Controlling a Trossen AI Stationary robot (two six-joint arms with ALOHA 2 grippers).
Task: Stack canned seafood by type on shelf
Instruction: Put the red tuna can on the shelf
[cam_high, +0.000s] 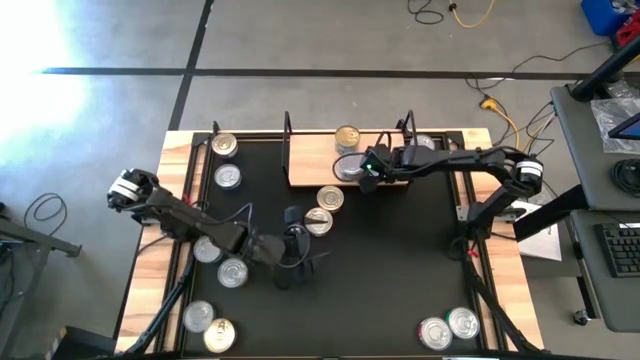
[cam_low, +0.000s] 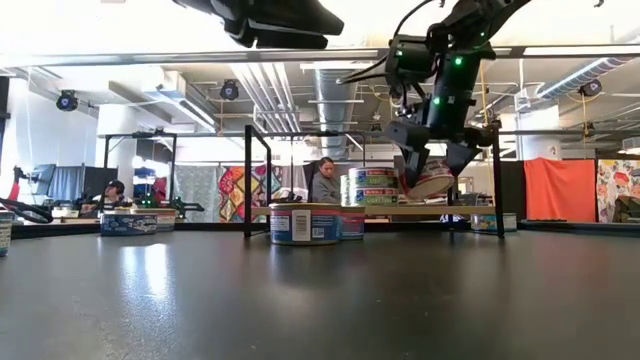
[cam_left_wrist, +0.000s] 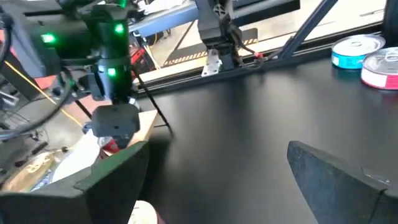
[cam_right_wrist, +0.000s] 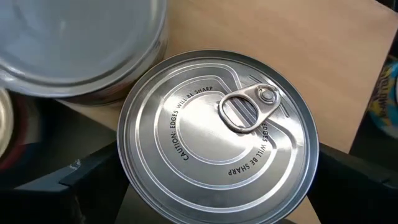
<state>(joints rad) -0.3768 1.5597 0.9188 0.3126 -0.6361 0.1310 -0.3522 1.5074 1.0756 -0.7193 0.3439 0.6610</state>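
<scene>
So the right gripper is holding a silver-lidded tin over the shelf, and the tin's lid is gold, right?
Not quite. The right gripper does hold a tin at the shelf, but its lid is silver, with a pull ring, not gold. The right wrist view shows it plainly.

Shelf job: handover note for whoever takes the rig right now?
Right tool: over the shelf, closed on a silver-lidded tin held tilted above the board, not yet set down.
Left tool: open, empty, high over mid-table.
Done: a stack of tins stands on the shelf, one gold-lidded tin at its back edge.
Left: two tins just in front of the shelf, more down the left edge, a pair at the front right. Set the held tin down, then sort the rest by type.
</scene>
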